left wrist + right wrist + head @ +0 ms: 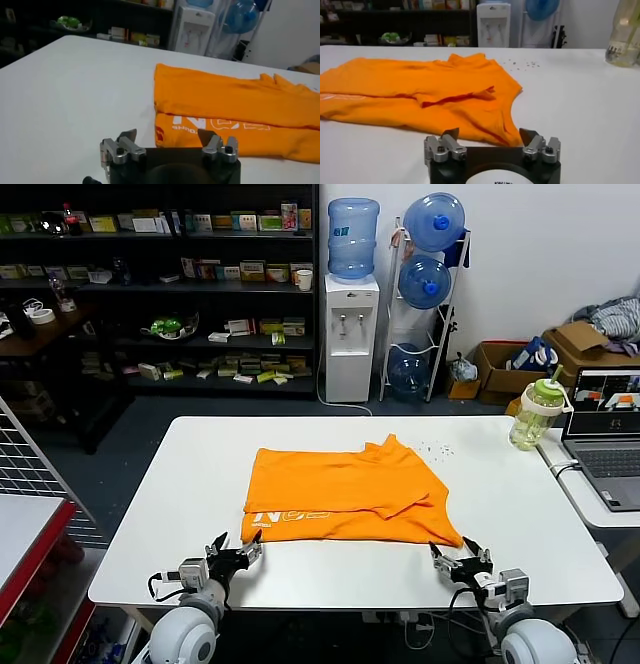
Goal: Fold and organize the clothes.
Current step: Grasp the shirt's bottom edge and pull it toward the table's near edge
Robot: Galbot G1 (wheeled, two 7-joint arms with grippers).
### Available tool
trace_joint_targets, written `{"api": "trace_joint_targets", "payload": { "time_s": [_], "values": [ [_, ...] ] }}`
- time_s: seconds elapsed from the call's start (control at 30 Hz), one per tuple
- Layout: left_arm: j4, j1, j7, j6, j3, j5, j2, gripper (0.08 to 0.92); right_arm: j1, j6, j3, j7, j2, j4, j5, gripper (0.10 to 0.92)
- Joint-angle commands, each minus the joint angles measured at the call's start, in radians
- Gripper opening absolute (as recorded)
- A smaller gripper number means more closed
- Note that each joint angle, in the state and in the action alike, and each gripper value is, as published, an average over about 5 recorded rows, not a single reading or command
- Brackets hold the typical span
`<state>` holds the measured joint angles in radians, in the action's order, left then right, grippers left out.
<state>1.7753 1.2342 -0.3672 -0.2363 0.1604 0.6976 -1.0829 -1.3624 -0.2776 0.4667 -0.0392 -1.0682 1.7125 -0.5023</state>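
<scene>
1. The left tool (pixel 238 553) sits low at the near edge of the white worktop (pixel 140 524), its fingers spread apart and gripping nothing. It points at the near left corner of the orange T-shirt (pixel 345 494) and stops just short of the cloth.
2. The right tool (pixel 460 561) takes a matching pose at the near edge on the other side. Its fingers are also apart and empty, just beside the shirt's near right corner.
3. In the left wrist view the left tool (pixel 167 139) faces the shirt's (pixel 235 112) folded edge, where white lettering (pixel 220 124) shows on the lower layer.
4. In the right wrist view the right tool (pixel 490 136) faces the shirt's (pixel 420 95) pointed corner, which ends between the finger tips.
5. The T-shirt lies flat mid-worktop, folded across itself, with a sleeve turned over on top.
6. Farther right, a green-lidded bottle (pixel 535 412) stands at the worktop's edge beside a laptop (pixel 605 439).
7. Beyond stand a water dispenser (pixel 351 309) and dark shelves (pixel 160 284).
</scene>
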Motion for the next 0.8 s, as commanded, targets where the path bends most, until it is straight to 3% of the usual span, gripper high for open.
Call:
{"api": "trace_joint_targets", "payload": {
  "time_s": [0.03,0.57,0.8],
  "values": [
    [-0.036,-0.016,0.005,0.012,0.002,-0.014,-0.012,0.751,0.035,0.000,0.001,-0.014,-0.001,-0.047,-0.025,0.609],
    [-0.036,-0.014,-0.004,0.012,-0.016,-0.015,-0.019,0.284,0.019,-0.006,0.010,-0.010,0.014,-0.035,-0.036,0.157],
    [0.005,-0.008,-0.018,0.010,-0.016,-0.002,-0.008,0.106,-0.004,-0.005,0.018,0.003,0.017,0.015,-0.062,0.123]
  ]
}}
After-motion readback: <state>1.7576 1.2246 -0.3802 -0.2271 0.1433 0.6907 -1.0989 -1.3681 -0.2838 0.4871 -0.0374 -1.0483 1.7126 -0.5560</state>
